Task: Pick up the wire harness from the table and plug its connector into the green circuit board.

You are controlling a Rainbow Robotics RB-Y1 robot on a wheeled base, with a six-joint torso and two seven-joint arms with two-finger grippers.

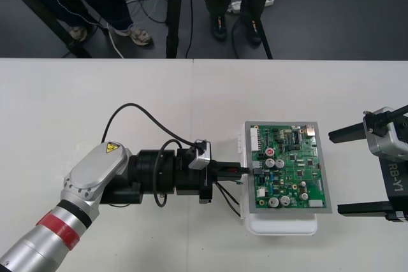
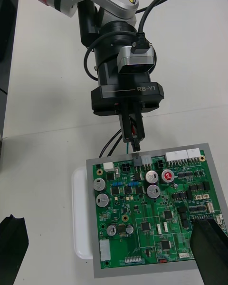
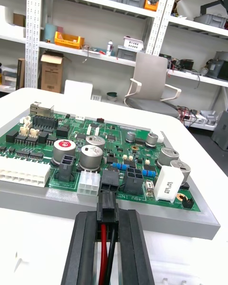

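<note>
Left gripper [image 1: 245, 171] grasps the harness plug [image 3: 108, 208] at a black header [image 3: 110, 179] on the green circuit board's [image 1: 293, 176] edge; best pushed level and straight. Right gripper [image 1: 338, 171] rests released at the bench's [image 1: 95, 93] right edge.

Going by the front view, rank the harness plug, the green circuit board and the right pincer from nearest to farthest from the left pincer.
1. harness plug: clamped in the left pincer, at the board's left edge.
2. green circuit board: just to the right of that pincer's tips.
3. right pincer: open, past the board's right edge, farthest.
</note>
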